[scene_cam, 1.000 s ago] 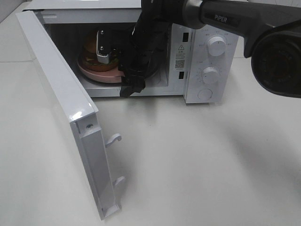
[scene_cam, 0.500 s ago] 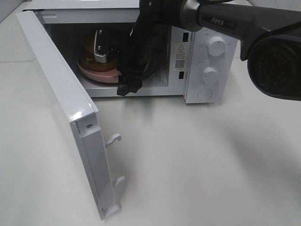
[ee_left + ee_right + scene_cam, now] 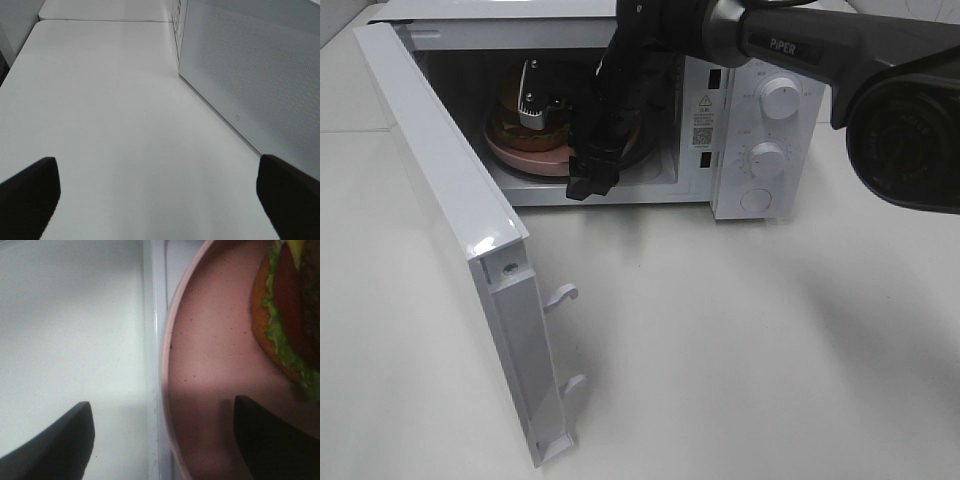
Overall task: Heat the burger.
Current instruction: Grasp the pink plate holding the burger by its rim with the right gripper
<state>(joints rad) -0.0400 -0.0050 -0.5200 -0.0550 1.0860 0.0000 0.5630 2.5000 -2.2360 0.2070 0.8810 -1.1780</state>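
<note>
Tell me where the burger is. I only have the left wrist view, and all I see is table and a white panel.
Observer: The burger sits on the pink dish inside the microwave.
Operator: Is the door shut?
Observer: No, the door stands wide open.
Operator: Where is the right gripper?
Observer: The right gripper is at the microwave's opening, jaws open, with the dish's rim between its fingers.
</note>
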